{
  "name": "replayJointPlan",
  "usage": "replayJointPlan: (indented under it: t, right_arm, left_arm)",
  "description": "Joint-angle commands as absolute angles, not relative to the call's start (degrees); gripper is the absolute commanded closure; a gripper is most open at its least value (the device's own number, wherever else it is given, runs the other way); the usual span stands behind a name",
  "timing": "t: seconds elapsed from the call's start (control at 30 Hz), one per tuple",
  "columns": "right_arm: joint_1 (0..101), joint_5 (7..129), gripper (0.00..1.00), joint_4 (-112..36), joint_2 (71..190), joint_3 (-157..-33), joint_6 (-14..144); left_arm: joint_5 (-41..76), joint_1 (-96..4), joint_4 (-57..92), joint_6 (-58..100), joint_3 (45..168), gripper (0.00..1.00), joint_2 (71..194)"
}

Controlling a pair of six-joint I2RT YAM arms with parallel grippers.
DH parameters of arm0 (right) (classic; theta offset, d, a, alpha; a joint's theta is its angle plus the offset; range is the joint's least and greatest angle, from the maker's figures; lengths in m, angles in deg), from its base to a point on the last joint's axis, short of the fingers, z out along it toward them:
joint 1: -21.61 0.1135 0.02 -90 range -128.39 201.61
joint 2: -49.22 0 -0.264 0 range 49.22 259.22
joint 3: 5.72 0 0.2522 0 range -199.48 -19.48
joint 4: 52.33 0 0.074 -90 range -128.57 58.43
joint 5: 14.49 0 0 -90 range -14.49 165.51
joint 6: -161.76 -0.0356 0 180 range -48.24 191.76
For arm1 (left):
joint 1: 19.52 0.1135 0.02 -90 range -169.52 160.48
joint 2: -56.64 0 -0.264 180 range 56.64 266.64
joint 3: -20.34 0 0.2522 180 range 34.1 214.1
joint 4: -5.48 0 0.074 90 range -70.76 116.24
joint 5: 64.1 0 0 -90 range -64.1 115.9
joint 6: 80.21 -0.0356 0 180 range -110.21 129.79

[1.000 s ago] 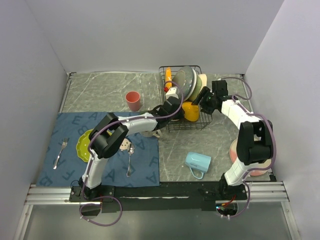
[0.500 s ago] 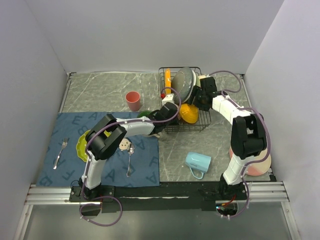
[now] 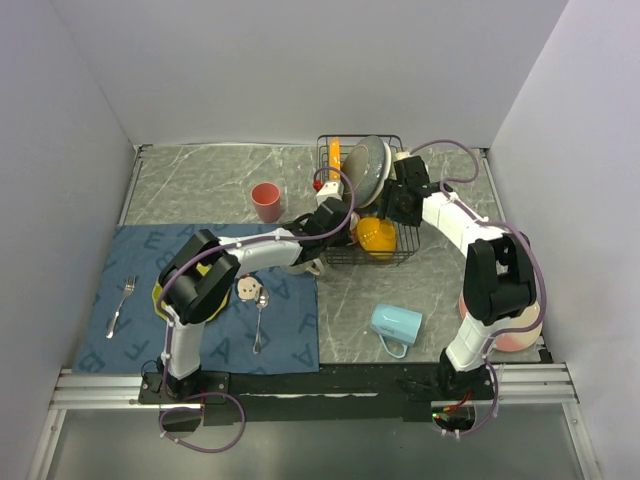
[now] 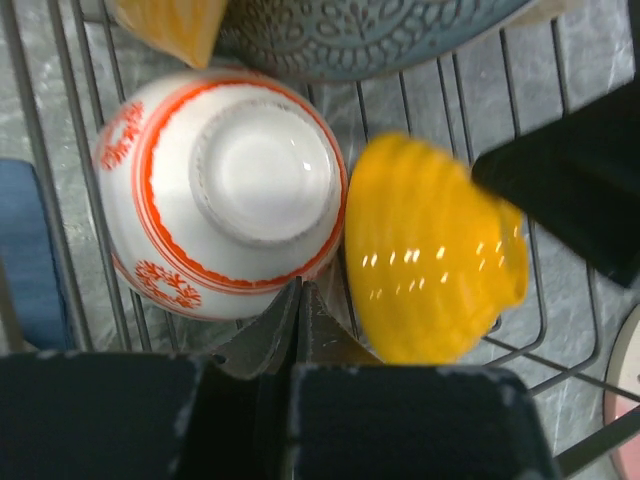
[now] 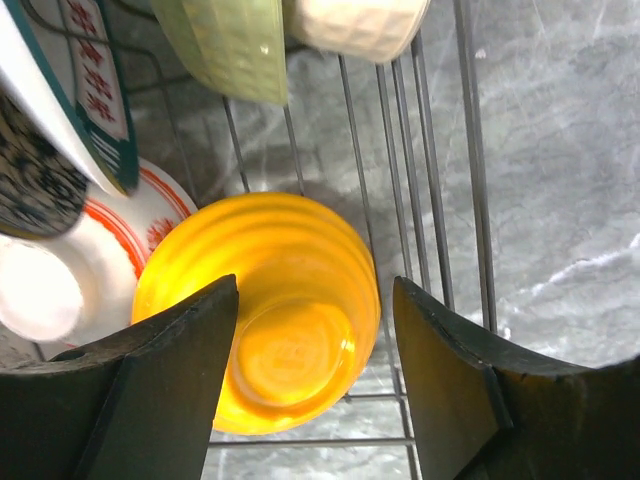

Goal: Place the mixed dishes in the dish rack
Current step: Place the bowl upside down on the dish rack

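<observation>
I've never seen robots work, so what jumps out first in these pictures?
The black dish rack at the far side of the table, crowded with colourful plates, catches the eye. Inside it an orange bowl lies upside down between the open fingers of the right gripper, beside a red-patterned white bowl. A light blue mug lies on its side in front of the rack.

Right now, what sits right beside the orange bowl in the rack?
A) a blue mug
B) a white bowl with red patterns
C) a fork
B: the left wrist view shows the white red-patterned bowl lying bottom-up beside the orange bowl on the wires of the dish rack.
</observation>
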State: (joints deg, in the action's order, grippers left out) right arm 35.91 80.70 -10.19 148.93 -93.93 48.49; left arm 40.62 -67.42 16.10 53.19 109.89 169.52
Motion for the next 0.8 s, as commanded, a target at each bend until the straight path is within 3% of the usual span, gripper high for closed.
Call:
replayJointPlan:
  t: [0.0,0.43,0.77]
  right_arm:
    - [37.4,82.2,0.30,-7.5,146.3,-92.2,52.9]
    - [40.9,84.9,0.31,-6.3,143.2,-90.8,54.6]
    - [41.9,88.0,0.32,-5.2,141.8,-89.8,53.0]
  left_arm:
    - [43.1,-67.1,16.3,54.2,111.7,0.96,166.5]
    - [42.1,-67.1,16.1,54.2,112.2,0.95,166.9]
    - [33.8,-67.5,14.8,51.9,115.8,0.94,172.1]
